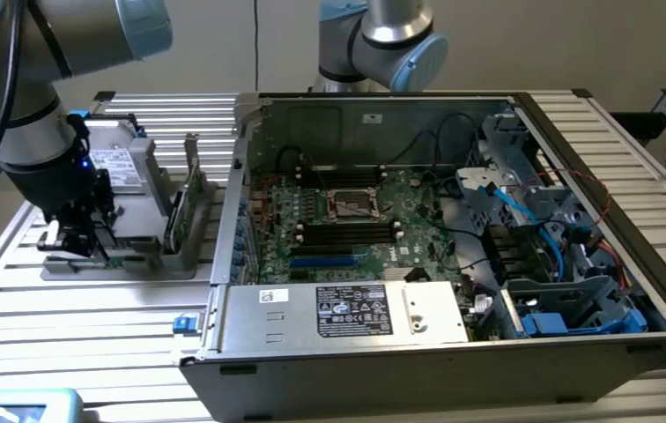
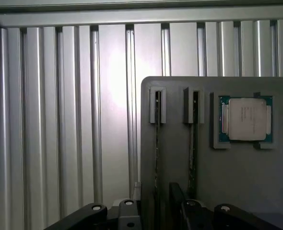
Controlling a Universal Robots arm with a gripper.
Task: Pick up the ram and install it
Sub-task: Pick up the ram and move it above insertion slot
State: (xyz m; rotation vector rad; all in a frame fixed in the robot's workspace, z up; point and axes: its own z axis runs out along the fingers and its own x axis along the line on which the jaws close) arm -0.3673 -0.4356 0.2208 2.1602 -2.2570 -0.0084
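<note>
Ribbed metal table (image 1: 27, 352) lies under everything, with an open computer case (image 1: 427, 370) at the centre and right of the exterior view and a grey tray (image 1: 133, 267) at its left. One robot arm (image 1: 22, 132) reaches down over that tray, its pincer (image 1: 75, 242) low above it. Seen from the wrist camera, the ram (image 2: 157, 139) stands on edge in a narrow slot of the tray, a thin line running lengthwise straight away from the pincer. Black fingers (image 2: 127, 213) are spread apart, gripping nothing, and appear to stand on either side of the stick's near end. A second stick (image 2: 194, 139) lies parallel in the neighbouring slot, with a square processor chip (image 2: 247, 119) beside it. The ram seems to sit directly under the pincer, flat sides facing the fingers.
</note>
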